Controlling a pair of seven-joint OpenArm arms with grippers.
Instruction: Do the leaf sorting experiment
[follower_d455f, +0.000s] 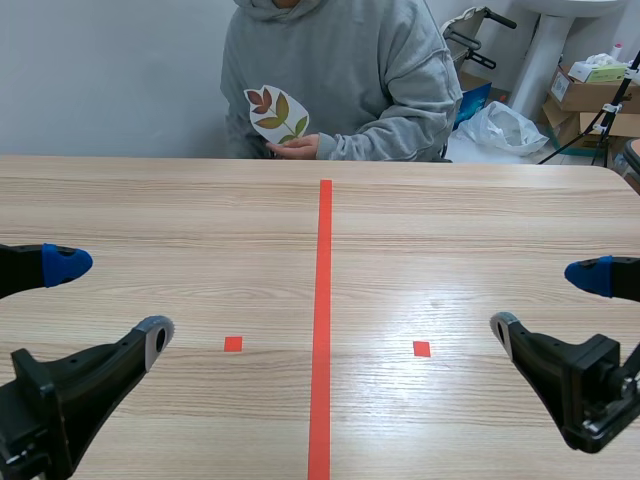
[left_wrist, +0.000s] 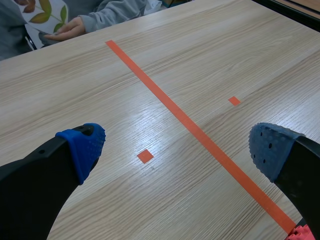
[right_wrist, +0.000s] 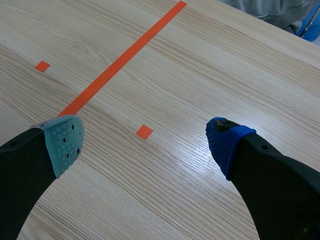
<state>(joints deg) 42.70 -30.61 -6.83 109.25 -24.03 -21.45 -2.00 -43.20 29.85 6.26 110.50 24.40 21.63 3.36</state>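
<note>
Pale wood grain runs across the glossy table (follower_d455f: 470, 230). At the upper middle of the scene view, a person's hand (follower_d455f: 297, 148) holds a rounded white leaf card (follower_d455f: 277, 114) (printed with green and brown leaves). Low left and low right, the left gripper (follower_d455f: 114, 299) and right gripper (follower_d455f: 546, 301) gape wide, dotted pads apart.

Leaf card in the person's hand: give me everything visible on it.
The leaf card is a flat white cutout with a rounded, leaf-like outline, and it looks like paper or laminated card. Printed on it is a sprig: a thin stem bearing several leaves in dark red, brown, olive and green. It is held roughly upright, printed face toward the robot, just beyond the far edge of the table. Only the person's hand touches it, gripping its lower edge.
</note>
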